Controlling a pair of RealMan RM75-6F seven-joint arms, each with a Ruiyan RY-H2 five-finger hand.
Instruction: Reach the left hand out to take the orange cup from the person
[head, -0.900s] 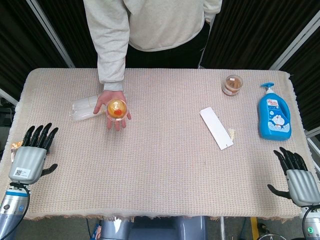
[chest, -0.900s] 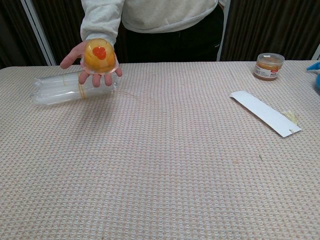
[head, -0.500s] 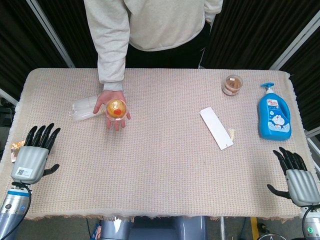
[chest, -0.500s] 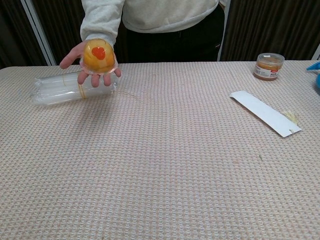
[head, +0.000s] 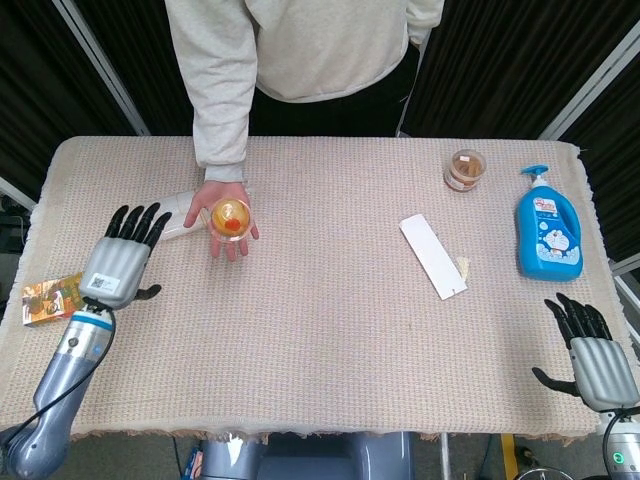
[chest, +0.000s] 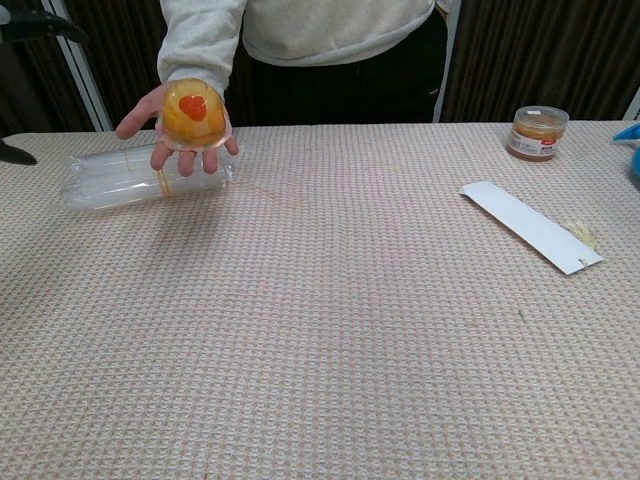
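The orange cup (head: 231, 217) (chest: 194, 112) lies on the person's upturned palm (head: 226, 210), held over the left half of the table. My left hand (head: 121, 260) hovers open, fingers spread, to the left of and a little nearer than the cup, apart from it. Only dark fingertips (chest: 20, 153) of it show at the left edge of the chest view. My right hand (head: 592, 355) rests open at the table's near right corner and holds nothing.
A clear plastic sleeve of cups (chest: 140, 178) lies on the cloth under the person's hand. A white flat box (head: 432, 255), a small jar (head: 465, 169) and a blue bottle (head: 547, 225) are on the right. An orange packet (head: 48, 297) lies at the left edge.
My left hand has risen from the near left corner and moved forward and right toward the cup. The person's hand has stayed nearly in place. The right hand has not moved.
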